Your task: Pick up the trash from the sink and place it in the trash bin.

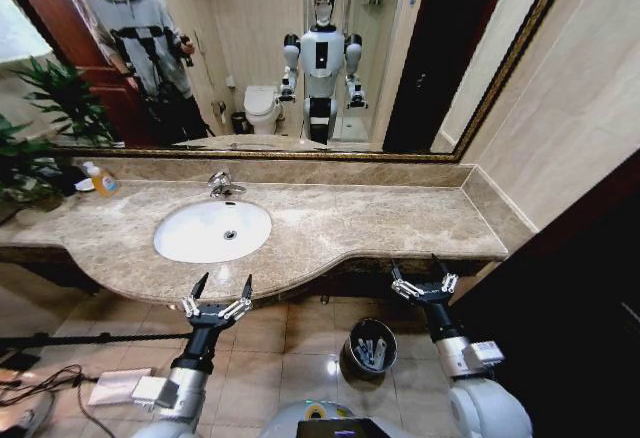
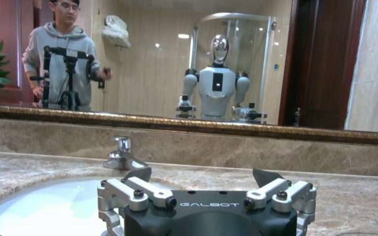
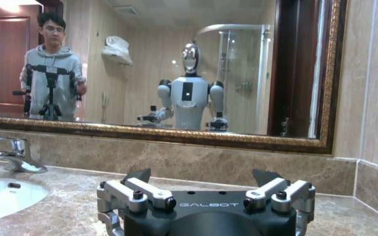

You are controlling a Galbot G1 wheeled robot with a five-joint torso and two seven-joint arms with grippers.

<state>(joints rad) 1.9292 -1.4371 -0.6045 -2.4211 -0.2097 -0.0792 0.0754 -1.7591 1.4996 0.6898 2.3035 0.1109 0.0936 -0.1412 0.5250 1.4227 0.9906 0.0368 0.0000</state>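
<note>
The white oval sink [image 1: 195,243] sits in the beige marble countertop [image 1: 380,223], and its basin holds nothing but the drain. On the floor below the counter edge stands the small dark trash bin [image 1: 352,356]. Inside it lie several small white tubes of trash [image 1: 370,350]. My left gripper [image 1: 223,286] hangs open in front of the counter edge, well higher than the sink's front rim. My right gripper [image 1: 415,266] is open too, at the counter edge above and right of the bin. In the wrist views, both the left gripper [image 2: 204,175] and the right gripper [image 3: 202,175] have nothing between their fingers.
A chrome faucet [image 1: 222,186] rises behind the basin. An orange-yellow soap bottle [image 1: 100,180] and a green plant [image 1: 40,118] stand at the counter's far left. A big mirror [image 1: 420,48] spans the back wall. Cables and a flat white item [image 1: 115,386] lie on the floor left.
</note>
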